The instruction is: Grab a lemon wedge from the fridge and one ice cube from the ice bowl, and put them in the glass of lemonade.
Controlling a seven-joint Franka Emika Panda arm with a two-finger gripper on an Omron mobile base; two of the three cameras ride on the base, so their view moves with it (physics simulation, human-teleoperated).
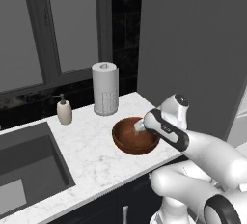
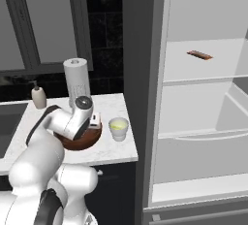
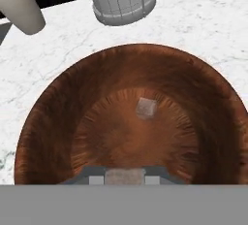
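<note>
Ice, a small translucent cube (image 3: pixel 146 108), lies on the floor of the wide, round, reddish-brown wooden bowl (image 3: pixel 63 107), just toward twelve o'clock from the two-finger gripper (image 3: pixel 125 176) in the hand view; a second pale cube (image 3: pixel 125 175) sits between the dark fingertips, which are drawn close and clenched on it; the hand hangs over the bowl on the white marble counter (image 1: pixel 91 146); the small pale cup of yellow lemonade (image 2: pixel 118 128) stands just beside the bowl at three o'clock in the right base view; beyond it the tall dark grey fridge (image 2: pixel 145 98) stands open.
</note>
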